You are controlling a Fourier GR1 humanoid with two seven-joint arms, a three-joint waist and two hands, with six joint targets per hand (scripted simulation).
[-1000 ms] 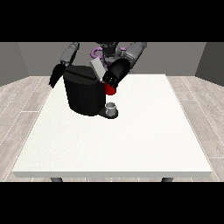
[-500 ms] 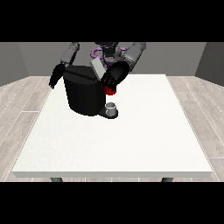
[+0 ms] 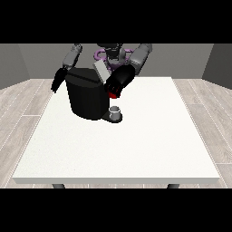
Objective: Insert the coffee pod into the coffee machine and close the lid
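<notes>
The near part of the white worktop (image 3: 118, 149) is bare. Farther back, left of centre, stands the black coffee machine (image 3: 86, 97), with a small grey cup (image 3: 116, 111) on its base at the front right. A grey lid (image 3: 101, 71) rises tilted from the machine's top. The hand at the view's right (image 3: 118, 80) is at the machine's upper right corner, above the cup, with a red thing at the machine (image 3: 112, 94) at its lower edge; whether its fingers are apart or together cannot be told. The hand at the view's left (image 3: 58, 80) hangs beside the machine's left side; its fingers cannot be made out. Pale plank floor and grey walls surround the worktop.
</notes>
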